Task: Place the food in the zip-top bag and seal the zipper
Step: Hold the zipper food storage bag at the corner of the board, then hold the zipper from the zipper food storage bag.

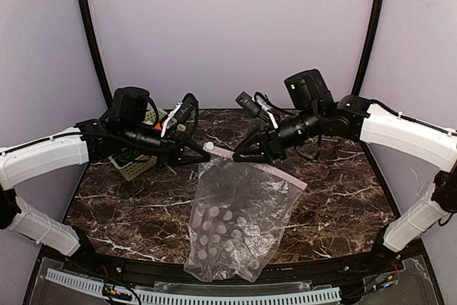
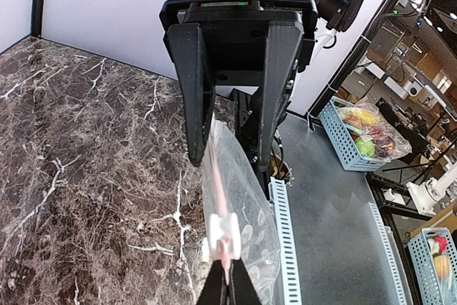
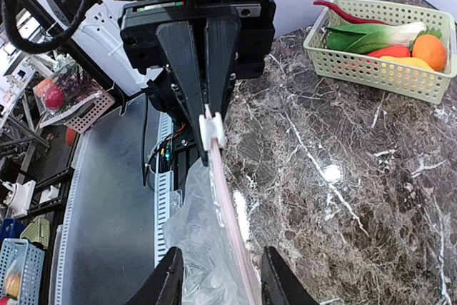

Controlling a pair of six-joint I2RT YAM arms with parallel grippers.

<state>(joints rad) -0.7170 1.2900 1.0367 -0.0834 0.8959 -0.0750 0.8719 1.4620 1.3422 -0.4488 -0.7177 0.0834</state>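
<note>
Only the wrist views show the workshop and its blue baskets (image 2: 348,149). On the dark marble table (image 1: 343,198), the zip-top bag (image 1: 235,219) is seen whole from above alone. The food (image 3: 371,37) in the green basket (image 3: 371,73) is shown clearly only by the right wrist view. The left gripper (image 2: 228,276) is closed on the zipper (image 3: 221,176) beside its white slider (image 2: 223,230). The right gripper (image 3: 223,251) is spread around that strip.

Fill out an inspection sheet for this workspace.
Surface: dark, white-veined marble table.
Job's things: zip-top bag spread out, no food seen inside; food in the green basket; zipper stretched between the arms.
Clutter: nothing seen.
Grippers: left gripper jaws shut on the zipper; right gripper jaws open, straddling it.
Cables: black cables looped at both wrists.
Surroundings: lilac backdrop; blue basket of toy food beyond the table.
</note>
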